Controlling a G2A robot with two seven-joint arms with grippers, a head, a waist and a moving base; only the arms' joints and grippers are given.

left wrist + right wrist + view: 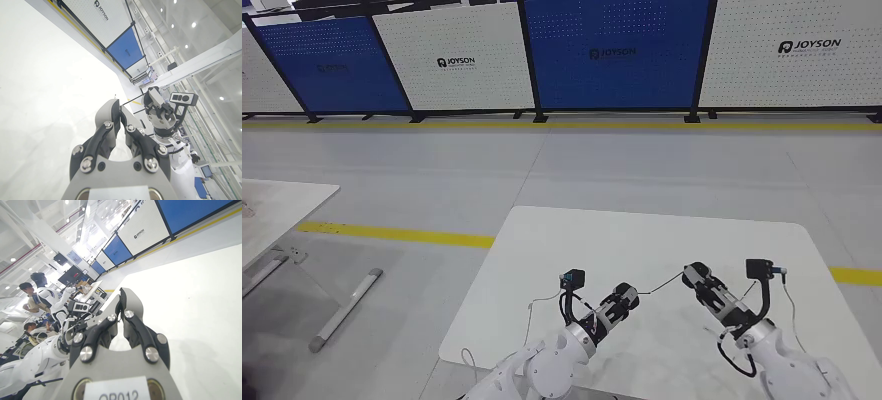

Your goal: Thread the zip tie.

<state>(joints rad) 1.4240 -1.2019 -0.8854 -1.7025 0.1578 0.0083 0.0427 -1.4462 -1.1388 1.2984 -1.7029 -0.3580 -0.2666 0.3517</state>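
A thin black zip tie (660, 287) is stretched in the air between my two grippers, above the near part of the white table (642, 240). My left gripper (630, 293) is shut on one end of it. In the left wrist view the closed fingertips (118, 106) pinch the zip tie (132, 100), which bends close to them, then slants up to my right gripper (151, 92). My right gripper (690, 273) is shut on the other end. In the right wrist view its gripper (121, 292) has the pads pressed together, and the tie's end is hidden between them.
The table's far edge (652, 212) and left edge (477, 285) drop to the grey floor. A second white table (282, 200) stands to the far left. Blue and white panels (612, 50) line the back.
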